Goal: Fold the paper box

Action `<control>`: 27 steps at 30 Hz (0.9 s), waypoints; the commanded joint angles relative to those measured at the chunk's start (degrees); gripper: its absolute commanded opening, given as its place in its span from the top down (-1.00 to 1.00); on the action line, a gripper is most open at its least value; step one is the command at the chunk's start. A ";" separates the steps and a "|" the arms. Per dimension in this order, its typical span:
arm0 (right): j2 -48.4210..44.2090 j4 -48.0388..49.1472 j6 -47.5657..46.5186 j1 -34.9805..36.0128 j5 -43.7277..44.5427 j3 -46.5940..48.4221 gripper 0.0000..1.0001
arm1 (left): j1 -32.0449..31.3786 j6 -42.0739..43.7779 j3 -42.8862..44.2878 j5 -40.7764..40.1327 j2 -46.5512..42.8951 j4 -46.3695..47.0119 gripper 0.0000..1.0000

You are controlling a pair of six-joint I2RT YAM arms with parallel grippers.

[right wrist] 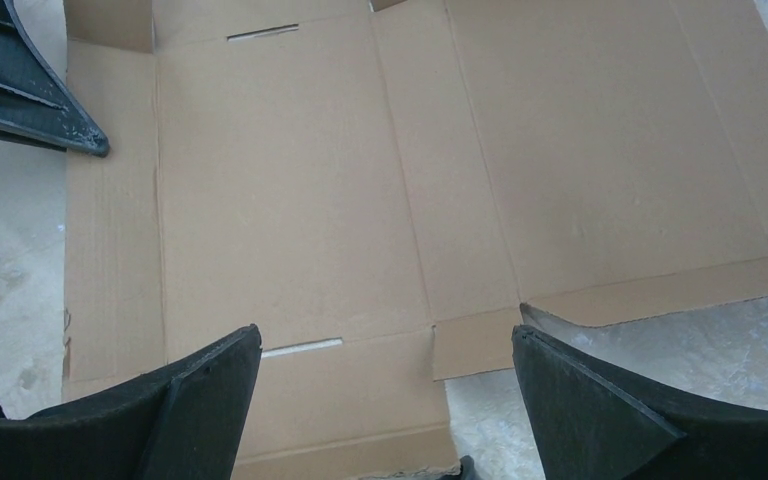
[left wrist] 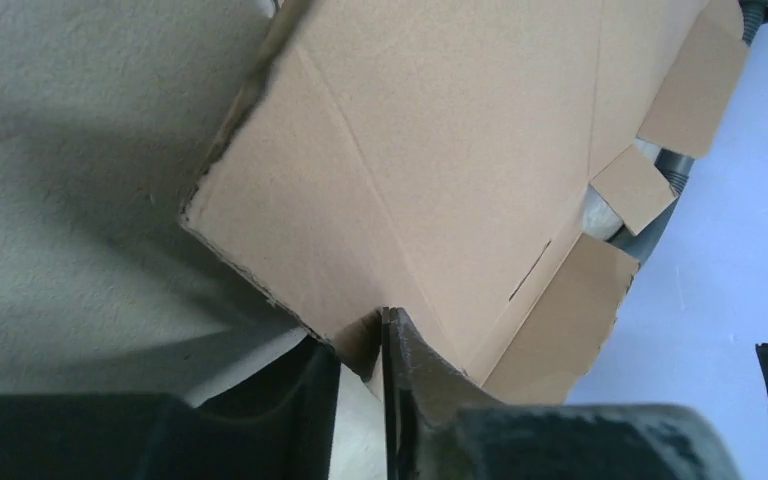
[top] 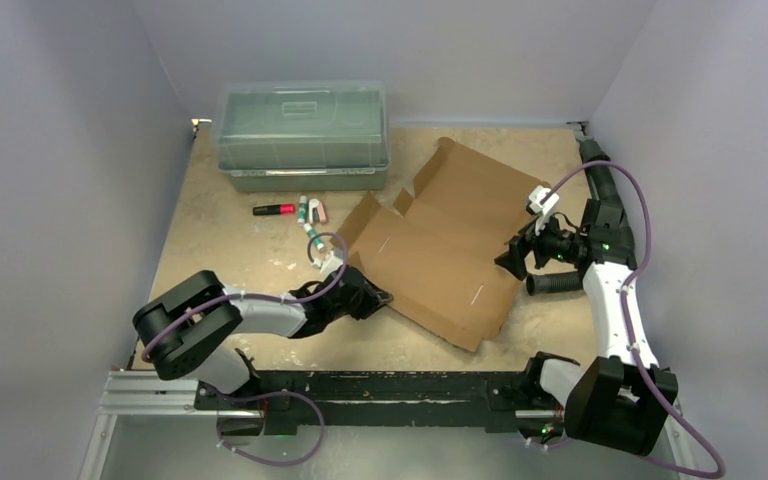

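Seen from above, the paper box (top: 450,240) lies as an unfolded sheet on the table (top: 230,250). I judge it light, stiff and easily creased, best taken by an edge flap. My left wrist view shows my left claw (left wrist: 362,335) narrowed, pinching the sheet's near edge. My right wrist view shows my right claw (right wrist: 385,335) spread wide above the sheet, holding nothing.

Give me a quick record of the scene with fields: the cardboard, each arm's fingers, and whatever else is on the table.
paper box: unfolded die-cut sheet, lying mostly flat on the table
left fingers: pinched on the sheet's near-left edge
right fingers: wide open over the sheet's right side, holding nothing
other items: clear lidded plastic bin at the back, red marker in front of it
fold progress: no walls formed yet
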 commanded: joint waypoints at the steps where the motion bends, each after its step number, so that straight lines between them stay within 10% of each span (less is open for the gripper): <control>1: -1.56 1.47 0.68 0.09 -2.12 -0.20 -0.98 | -0.18 -0.70 1.18 -3.23 -0.08 1.98 0.82; 27: 7.64 -15.32 -14.50 4.07 -7.10 15.60 -0.98 | -0.21 43.50 5.39 -12.70 -24.66 -23.42 1.00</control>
